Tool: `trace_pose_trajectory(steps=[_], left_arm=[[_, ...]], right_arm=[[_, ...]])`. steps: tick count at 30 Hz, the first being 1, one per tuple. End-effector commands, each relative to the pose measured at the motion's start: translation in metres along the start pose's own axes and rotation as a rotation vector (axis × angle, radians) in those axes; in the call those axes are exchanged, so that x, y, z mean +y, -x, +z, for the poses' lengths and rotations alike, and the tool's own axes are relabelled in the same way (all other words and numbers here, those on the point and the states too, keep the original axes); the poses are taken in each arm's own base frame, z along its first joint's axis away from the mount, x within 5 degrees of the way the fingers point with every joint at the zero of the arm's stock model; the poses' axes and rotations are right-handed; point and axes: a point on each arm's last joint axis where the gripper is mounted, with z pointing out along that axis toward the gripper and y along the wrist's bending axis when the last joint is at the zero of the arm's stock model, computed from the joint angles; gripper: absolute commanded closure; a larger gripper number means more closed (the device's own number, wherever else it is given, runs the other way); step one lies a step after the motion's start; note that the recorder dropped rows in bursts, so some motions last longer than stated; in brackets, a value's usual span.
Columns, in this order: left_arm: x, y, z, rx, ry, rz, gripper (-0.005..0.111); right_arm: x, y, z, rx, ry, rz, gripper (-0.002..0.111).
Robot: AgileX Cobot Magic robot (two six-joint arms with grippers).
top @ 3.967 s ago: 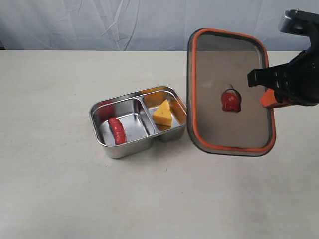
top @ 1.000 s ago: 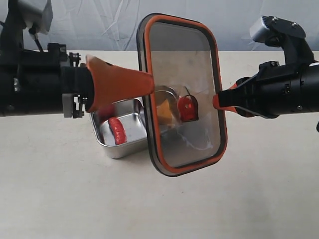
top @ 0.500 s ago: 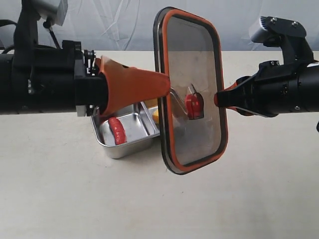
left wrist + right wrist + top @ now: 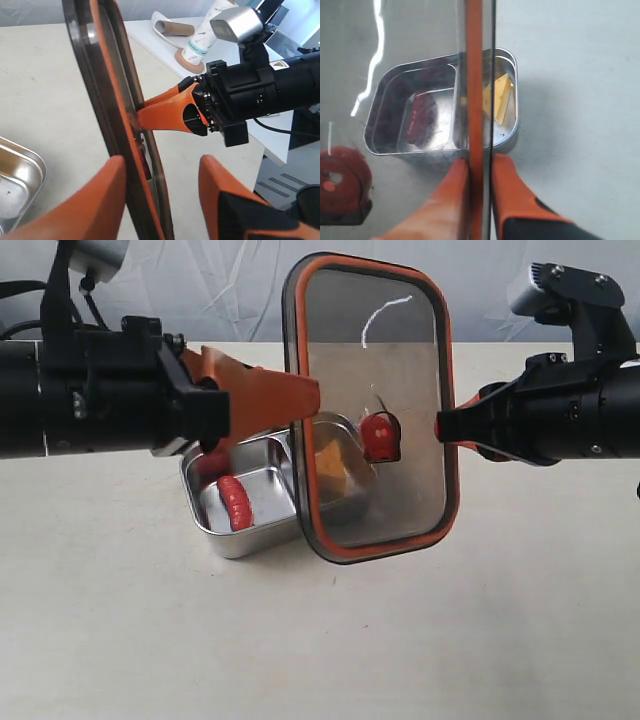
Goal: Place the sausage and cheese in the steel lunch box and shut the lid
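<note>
The dark see-through lid (image 4: 400, 360) with an orange rim hangs upright above the table. My right gripper (image 4: 443, 428) is shut on its right edge, and the right wrist view shows both fingers pressed on the rim (image 4: 474, 75). My left gripper (image 4: 305, 395) is open and straddles the lid's left edge (image 4: 107, 85); one finger is close to it, the other stands apart. Below sits the steel lunch box (image 4: 235, 538). The red sausage (image 4: 236, 502) lies in its left compartment. The yellow cheese (image 4: 333, 468) shows through the lid in the right compartment.
The lunch box stands on a beige table (image 4: 320, 640) with a pale cloth backdrop behind. In the left wrist view a side surface holds a white tube (image 4: 207, 32) and a cardboard roll (image 4: 172, 27), beyond the right arm.
The lid has turned to face the exterior camera more broadly and risen a little. The left gripper has come in from the left to the lid's left edge. The right grip is unchanged.
</note>
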Motion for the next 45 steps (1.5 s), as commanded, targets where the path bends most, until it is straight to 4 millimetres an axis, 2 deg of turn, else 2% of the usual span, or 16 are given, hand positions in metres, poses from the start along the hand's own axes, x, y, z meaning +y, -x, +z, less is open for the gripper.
trace_pose_trajectory(steps=[1,28,39,45], left_arm=[[0.005,0.001,0.003,-0.004,0.044,-0.001,0.061],[0.01,0.003,0.003,-0.033,0.096,-0.033,0.061],[0.0,0.008,0.004,-0.031,-0.001,-0.019,0.061],[0.014,-0.001,0.018,0.021,0.026,-0.057,0.061]], right_arm=[[0.007,-0.001,-0.002,0.021,0.047,-0.011,0.109],[0.004,0.002,-0.002,-0.015,0.017,0.021,0.109],[0.004,0.003,-0.002,-0.02,0.013,0.021,0.109],[0.004,0.002,-0.002,-0.016,0.017,0.021,0.109]])
